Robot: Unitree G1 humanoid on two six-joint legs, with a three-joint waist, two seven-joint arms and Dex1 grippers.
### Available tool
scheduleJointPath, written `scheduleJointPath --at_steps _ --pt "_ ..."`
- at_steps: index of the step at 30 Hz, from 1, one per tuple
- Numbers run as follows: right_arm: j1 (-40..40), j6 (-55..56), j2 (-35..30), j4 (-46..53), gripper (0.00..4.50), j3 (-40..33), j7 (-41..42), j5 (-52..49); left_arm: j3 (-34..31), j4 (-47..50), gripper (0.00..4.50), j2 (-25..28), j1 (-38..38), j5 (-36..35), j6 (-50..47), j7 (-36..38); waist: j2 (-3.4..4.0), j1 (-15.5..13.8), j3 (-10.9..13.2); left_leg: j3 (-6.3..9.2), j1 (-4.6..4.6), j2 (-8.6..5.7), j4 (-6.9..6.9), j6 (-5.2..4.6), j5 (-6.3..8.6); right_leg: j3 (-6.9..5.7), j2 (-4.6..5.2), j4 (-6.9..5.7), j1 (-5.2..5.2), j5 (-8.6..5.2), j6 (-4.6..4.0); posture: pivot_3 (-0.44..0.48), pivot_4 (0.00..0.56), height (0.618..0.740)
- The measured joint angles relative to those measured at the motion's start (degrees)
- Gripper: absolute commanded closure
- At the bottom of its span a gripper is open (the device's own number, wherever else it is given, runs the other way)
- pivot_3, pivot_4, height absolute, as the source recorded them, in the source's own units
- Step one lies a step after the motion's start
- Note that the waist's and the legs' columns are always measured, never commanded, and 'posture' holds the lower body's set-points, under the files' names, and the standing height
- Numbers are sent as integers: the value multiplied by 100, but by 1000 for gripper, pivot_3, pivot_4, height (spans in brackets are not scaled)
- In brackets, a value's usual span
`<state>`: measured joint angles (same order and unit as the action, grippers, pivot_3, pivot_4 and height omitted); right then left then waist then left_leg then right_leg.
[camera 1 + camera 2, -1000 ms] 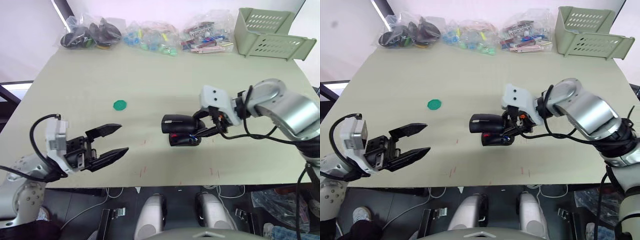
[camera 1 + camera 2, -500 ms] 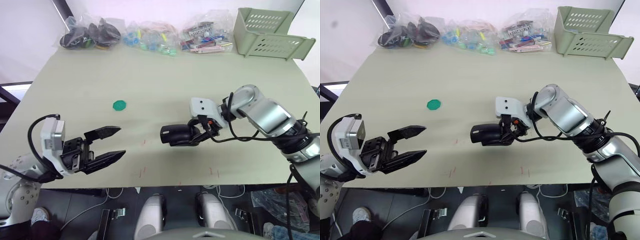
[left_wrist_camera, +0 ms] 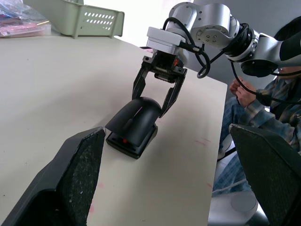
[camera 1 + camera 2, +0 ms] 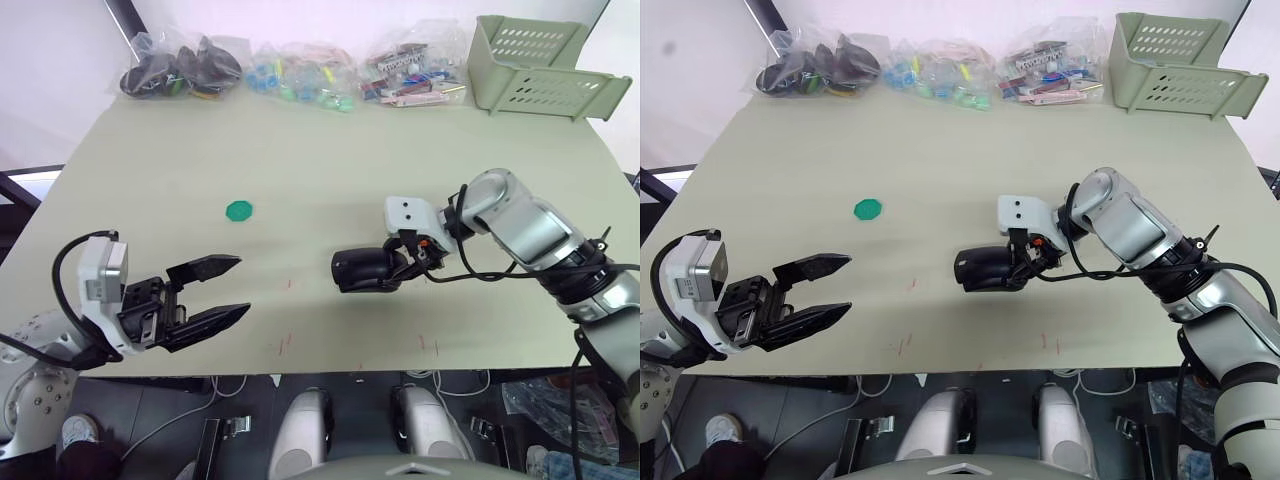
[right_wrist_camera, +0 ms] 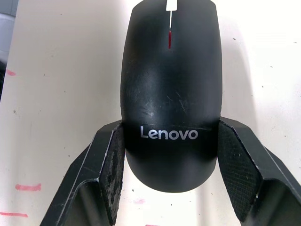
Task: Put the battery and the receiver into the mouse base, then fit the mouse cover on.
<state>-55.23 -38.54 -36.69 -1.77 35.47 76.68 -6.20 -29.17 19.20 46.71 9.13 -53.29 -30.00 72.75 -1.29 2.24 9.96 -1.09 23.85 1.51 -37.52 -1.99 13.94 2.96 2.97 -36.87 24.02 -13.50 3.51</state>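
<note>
The black mouse cover point(image 4: 360, 270) is held just above the mouse base point(image 3: 127, 143) near the middle of the table. The front and side of the base show under it, with a red spot inside. My right gripper point(image 4: 396, 268) is shut on the rear of the cover, one finger on each side, and its pads point(image 5: 115, 150) touch the shell beside the Lenovo mark. Both the battery and the receiver are hidden. Over the table's front left edge my left gripper point(image 4: 243, 286) stands open and holds nothing, well to the left of the mouse.
A flat green disc point(image 4: 238, 210) lies left of centre. Clear bags of parts point(image 4: 300, 75) line the back edge, and a pale green basket point(image 4: 540, 70) stands at the back right. A seated person point(image 3: 277, 99) shows beyond the table's right side.
The cover, held above the base with red insides showing a second ago, is now lower but still just above the base. The cover has moved slightly right with my right gripper. My left gripper barely moved.
</note>
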Motion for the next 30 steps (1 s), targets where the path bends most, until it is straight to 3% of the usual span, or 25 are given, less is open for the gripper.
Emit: scheduleJointPath --at_steps 30 --pt "30 544 290 -822 2226 -22 441 550 -137 51 0 62 114 -93 -117 12 -1 13 -1 1 -12 -12 0 5 -4 0 -2 -9 -7 1 0 0 150 740"
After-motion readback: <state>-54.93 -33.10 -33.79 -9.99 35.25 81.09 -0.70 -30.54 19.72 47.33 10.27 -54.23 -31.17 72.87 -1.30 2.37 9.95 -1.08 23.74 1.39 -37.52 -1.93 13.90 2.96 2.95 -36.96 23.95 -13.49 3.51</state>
